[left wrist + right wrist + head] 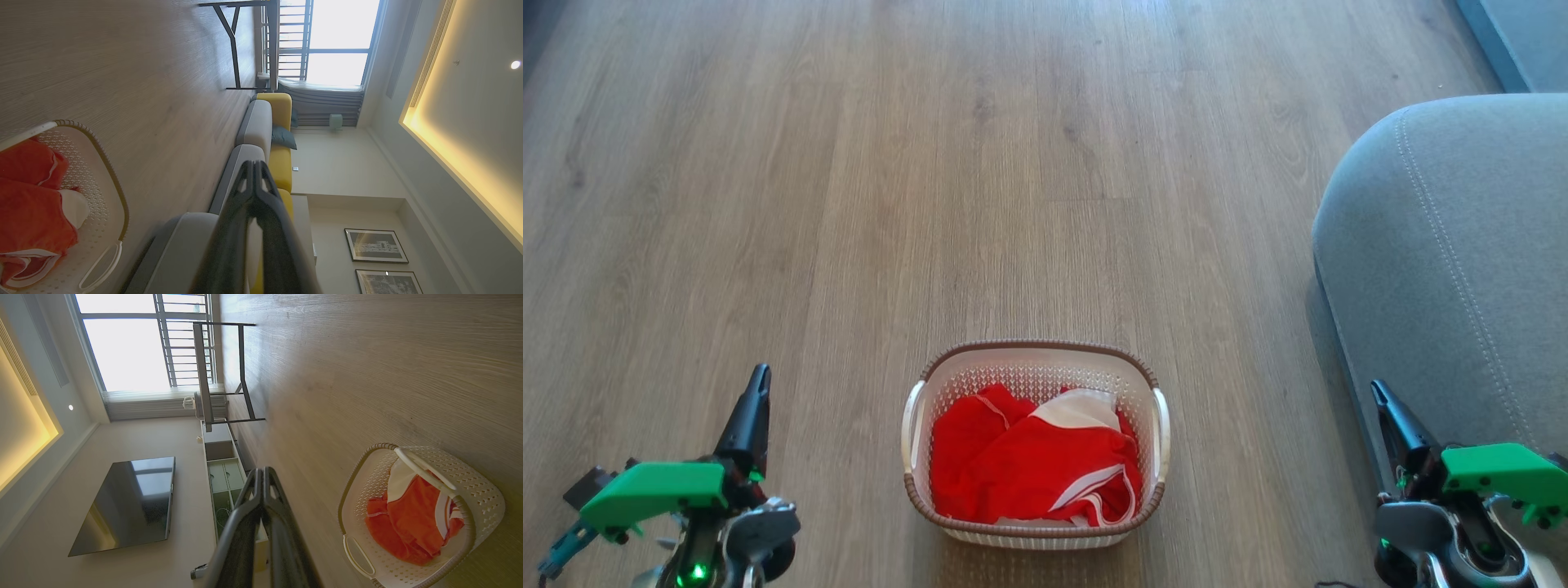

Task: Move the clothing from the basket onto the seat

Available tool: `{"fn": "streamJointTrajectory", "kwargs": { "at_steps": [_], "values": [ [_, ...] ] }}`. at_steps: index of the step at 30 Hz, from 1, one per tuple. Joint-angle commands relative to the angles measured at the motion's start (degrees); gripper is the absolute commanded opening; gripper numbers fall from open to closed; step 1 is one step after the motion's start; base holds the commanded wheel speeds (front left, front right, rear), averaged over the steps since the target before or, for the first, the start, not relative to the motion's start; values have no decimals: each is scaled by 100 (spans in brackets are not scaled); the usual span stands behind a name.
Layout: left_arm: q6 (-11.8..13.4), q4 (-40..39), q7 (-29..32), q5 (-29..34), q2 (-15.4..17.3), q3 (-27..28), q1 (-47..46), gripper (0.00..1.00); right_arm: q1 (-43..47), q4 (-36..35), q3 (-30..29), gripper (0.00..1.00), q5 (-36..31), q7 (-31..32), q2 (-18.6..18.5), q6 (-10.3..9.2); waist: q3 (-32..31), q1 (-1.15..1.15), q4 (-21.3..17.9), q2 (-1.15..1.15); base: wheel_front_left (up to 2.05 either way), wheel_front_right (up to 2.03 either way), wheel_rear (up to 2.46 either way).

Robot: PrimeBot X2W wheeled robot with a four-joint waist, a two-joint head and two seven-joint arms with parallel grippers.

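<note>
The cream perforated basket (pixel 1032 363) with its brown rim stands on the wood floor, low in the middle of the head view. Red clothing (pixel 1029 465) with white stripes and a white piece lies piled inside it. The grey seat (pixel 1462 269) with pale stitching rises at the right. My left gripper (pixel 760 376) is at the lower left, shut and empty, well left of the basket. My right gripper (pixel 1378 389) is at the lower right, shut and empty, against the seat's front edge. The wrist views show the basket (pixel 94 171) (pixel 478 486), the clothing (pixel 32 212) (pixel 412 526) and shut fingertips (pixel 254 165) (pixel 261 471).
Wood floor (pixel 931 163) stretches ahead and to both sides of the basket. A blue-grey edge (pixel 1515 41) sits at the far right corner. A grey and yellow sofa (pixel 269 134), a metal-legged table (pixel 220 371), a low cabinet (pixel 222 473) and a wall screen (pixel 126 502) stand farther off.
</note>
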Motion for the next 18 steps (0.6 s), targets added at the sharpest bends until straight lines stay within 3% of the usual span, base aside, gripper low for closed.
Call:
{"fn": "streamJointTrajectory", "kwargs": {
  "at_steps": [1, 18],
  "values": [
    [-40, -194, 18, -8, 23, 204, -319, 0, -289, -211, 100, 0, 35, 41, -39, 40, 0, 0, 0, 0, 0, 0, 0],
    [-40, -194, 18, -8, 23, 204, -319, 0, -289, -211, 100, 0, 36, 41, -39, 40, 0, 0, 0, 0, 0, 0, 0]
  ]
}}
